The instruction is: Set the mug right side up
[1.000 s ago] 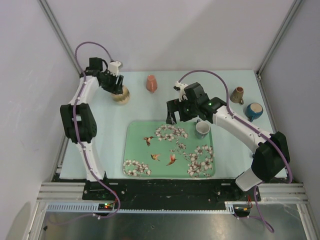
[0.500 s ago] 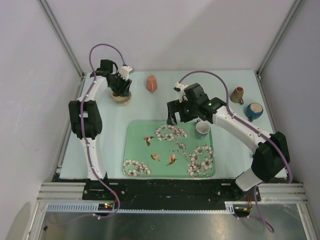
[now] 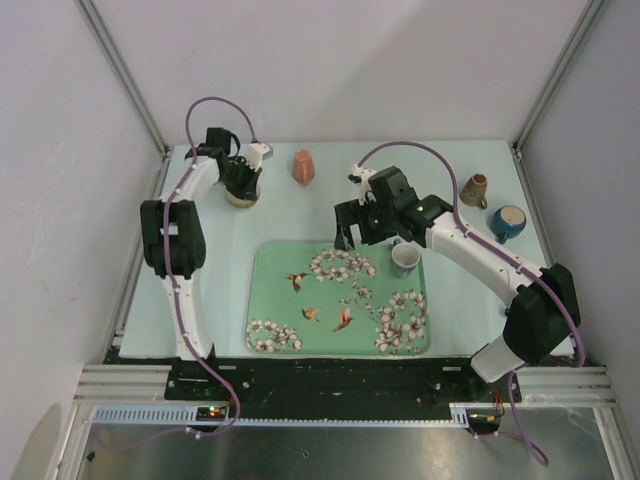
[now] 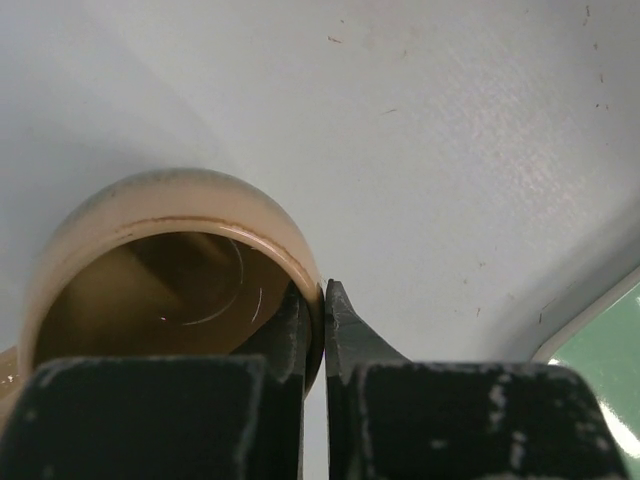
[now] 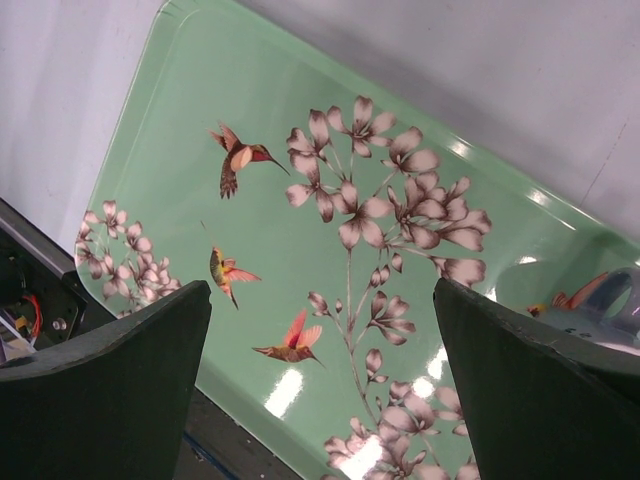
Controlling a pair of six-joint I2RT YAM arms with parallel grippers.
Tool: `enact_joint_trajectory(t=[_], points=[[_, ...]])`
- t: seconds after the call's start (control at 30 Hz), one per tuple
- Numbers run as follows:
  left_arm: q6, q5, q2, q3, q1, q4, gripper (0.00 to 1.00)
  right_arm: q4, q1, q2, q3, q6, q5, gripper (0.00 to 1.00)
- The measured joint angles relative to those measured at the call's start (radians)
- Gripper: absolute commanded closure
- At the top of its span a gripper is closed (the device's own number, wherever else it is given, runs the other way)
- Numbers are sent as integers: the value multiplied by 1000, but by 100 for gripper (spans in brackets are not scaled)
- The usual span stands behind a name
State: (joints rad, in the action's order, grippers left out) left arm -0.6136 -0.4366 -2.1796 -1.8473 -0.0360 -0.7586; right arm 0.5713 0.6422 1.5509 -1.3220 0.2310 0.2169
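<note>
A tan mug sits at the back left of the table, under my left gripper. In the left wrist view its glossy brown inside faces the camera. My left gripper is shut on the mug's rim, one finger inside and the other outside the wall. My right gripper hangs open over the far edge of the green tray, holding nothing. In the right wrist view the right gripper is wide open above the tray's flower print.
A small grey-blue cup stands on the tray's right side and shows at the edge of the right wrist view as the cup. A pink mug, a brown mug and a blue mug sit along the back and right.
My left arm has swung right over the tan mug and its jaws have closed on the rim. The right arm has not moved.
</note>
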Motion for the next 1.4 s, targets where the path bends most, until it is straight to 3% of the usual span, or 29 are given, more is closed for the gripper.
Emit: enact_joint_trajectory(t=[0.17, 0.33, 0.5, 0.6, 0.87, 1.0, 1.17, 1.2, 1.27, 1.33, 1.4], points=[[-19, 23, 35, 37, -10, 0, 100, 5, -10, -33, 7, 9, -19, 1], [-47, 42, 214, 147, -79, -46, 100, 24, -92, -123, 13, 55, -52, 1], [-58, -67, 402, 151, -249, -123, 100, 29, -235, -255, 72, 96, -98, 1], [-58, -133, 439, 162, -376, -146, 100, 33, -297, -342, 125, 111, -109, 0], [-76, -172, 327, 252, -678, -208, 100, 55, -367, -519, 225, 117, -112, 1], [-114, -171, 276, 261, -743, -221, 100, 64, -373, -562, 253, 116, -106, 1], [-144, -138, 233, 256, -743, -201, 100, 88, -374, -618, 284, 116, -103, 1], [-148, -132, 220, 256, -742, -194, 97, 94, -374, -629, 286, 116, -104, 1], [-154, -139, 201, 256, -740, -191, 68, 102, -375, -649, 288, 116, -104, 1], [-182, -144, 201, 256, -737, -180, 49, 110, -376, -669, 291, 116, -105, 1], [-208, -143, 201, 258, -737, -167, 37, 115, -376, -681, 292, 116, -105, 1]])
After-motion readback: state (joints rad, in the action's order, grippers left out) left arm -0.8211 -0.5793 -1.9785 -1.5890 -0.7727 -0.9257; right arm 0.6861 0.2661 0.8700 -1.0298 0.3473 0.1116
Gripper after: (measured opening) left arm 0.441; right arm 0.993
